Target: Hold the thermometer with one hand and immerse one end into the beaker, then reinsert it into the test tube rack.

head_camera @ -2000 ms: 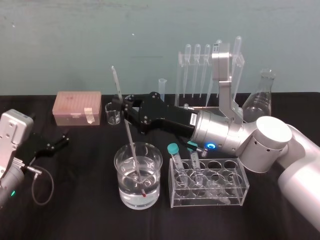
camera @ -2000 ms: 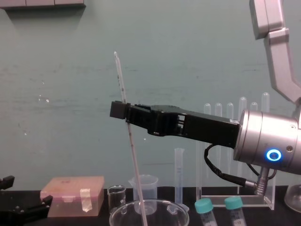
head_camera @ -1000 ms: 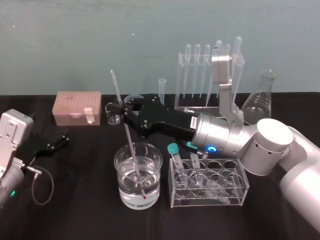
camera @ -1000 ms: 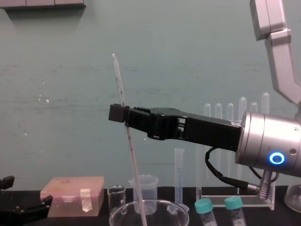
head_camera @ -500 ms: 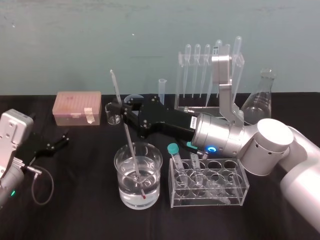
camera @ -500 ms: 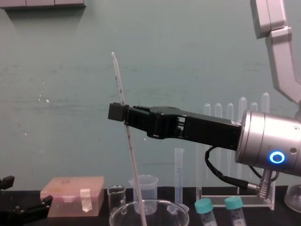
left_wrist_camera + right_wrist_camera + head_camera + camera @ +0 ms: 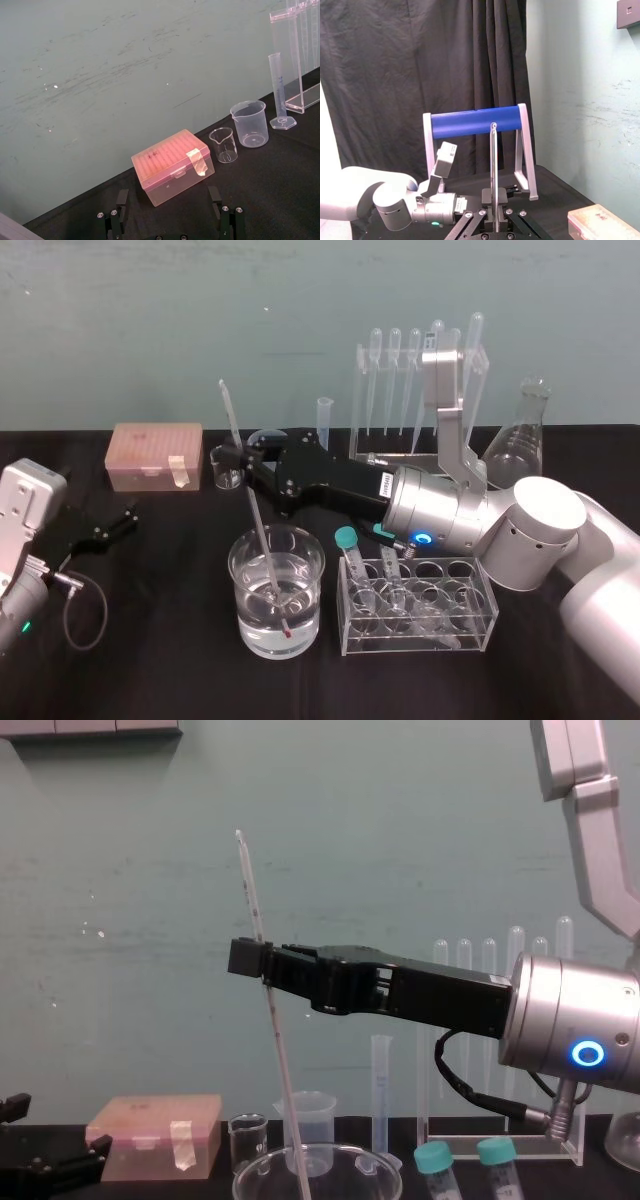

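While the right end effector [image 7: 245,455] reaches across from the robot's right above the desk [image 7: 170,660], its 2 black fingers are pressed together on the thermometer [image 7: 257,510], pinching it in its upper part. The thermometer is a very long, thin, whitish glass rod with tiny dark marks along it and a small red tip at the lower end. It stands tilted, its top leaning toward the robot's left. Its lower end is dipped in the beaker [image 7: 236,590], the red tip low in the clear liquid near the front wall; whether it touches the bottom cannot be told.

The beaker is a wide clear glass vessel, about half full, standing near the front of the desk just left of the low clear test tube rack [image 7: 420,625] holding 2 teal-capped tubes. The pipette stand, a tall clear frame with bulb-topped pipettes hanging in it, stands at the back, well apart from the thermometer.

The left end effector [image 7: 118,523] rests at the robot's left, its fingers spread and holding nothing, near a pink box [image 7: 157,453].
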